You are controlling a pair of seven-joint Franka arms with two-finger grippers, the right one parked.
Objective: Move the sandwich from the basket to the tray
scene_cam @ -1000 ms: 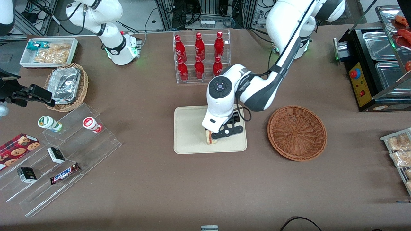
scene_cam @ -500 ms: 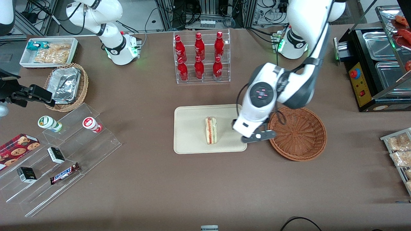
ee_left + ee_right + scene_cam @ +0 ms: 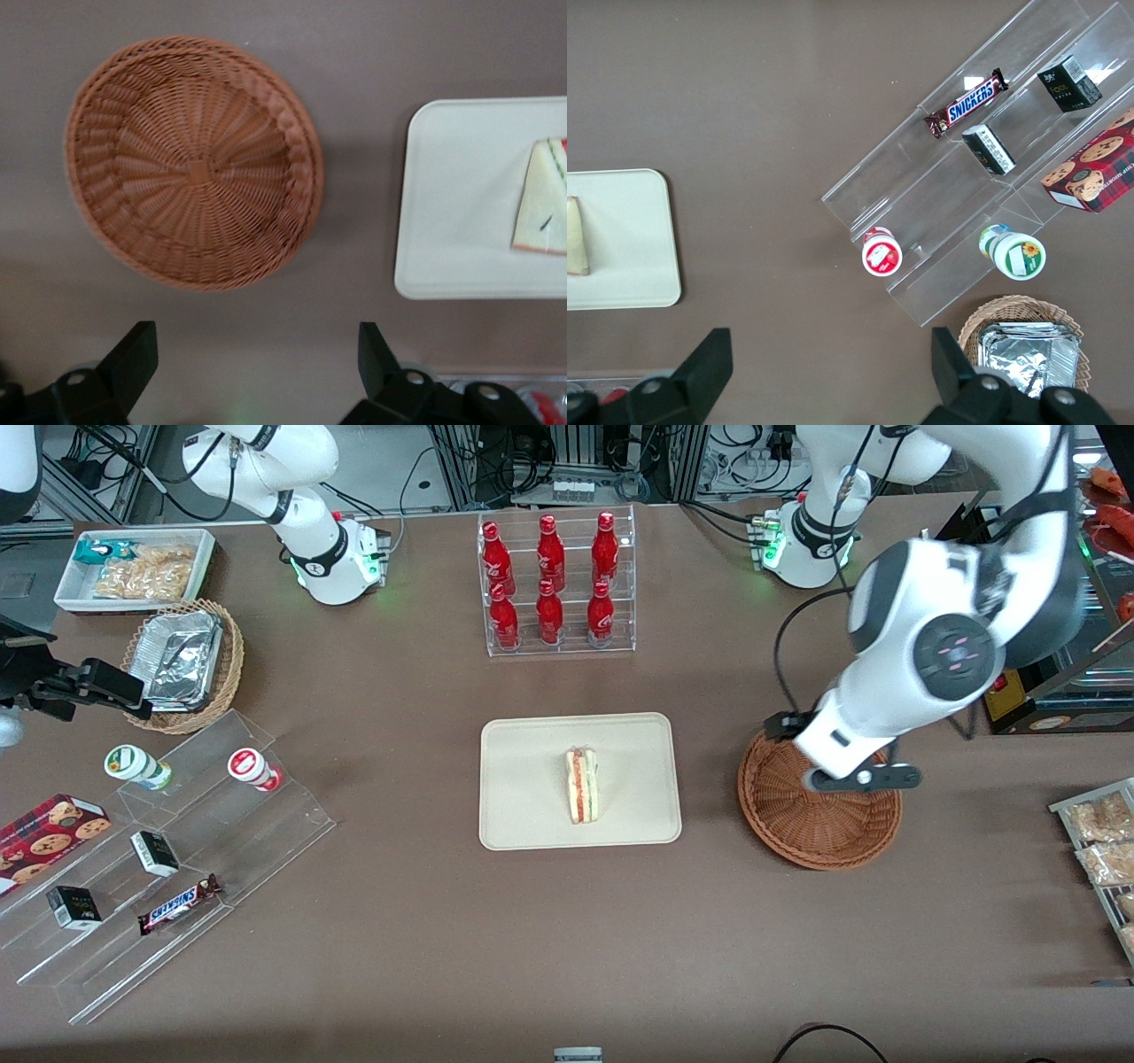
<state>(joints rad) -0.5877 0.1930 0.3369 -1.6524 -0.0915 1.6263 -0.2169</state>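
Observation:
The sandwich [image 3: 582, 785] stands on its edge on the cream tray [image 3: 532, 815], striped filling edge up, with nothing touching it. It also shows in the left wrist view as a pale wedge [image 3: 542, 199] on the tray [image 3: 461, 195]. The round reddish-brown basket [image 3: 819, 833] sits beside the tray, toward the working arm's end, and holds nothing [image 3: 190, 164]. My left gripper [image 3: 837, 766] hangs high above the basket's rim. It is open [image 3: 255, 341], with only bare table between its fingers.
A clear rack of red bottles [image 3: 556, 584] stands farther from the front camera than the tray. A stepped acrylic display with snacks [image 3: 168, 850], a tan basket of foil trays [image 3: 182, 664] and a white bin [image 3: 137, 567] lie toward the parked arm's end. A black appliance [image 3: 1028, 602] is near the working arm.
The gripper let go of the sandwich on the tray, then rose and swung away sideways over the basket. The sandwich stays standing on the tray.

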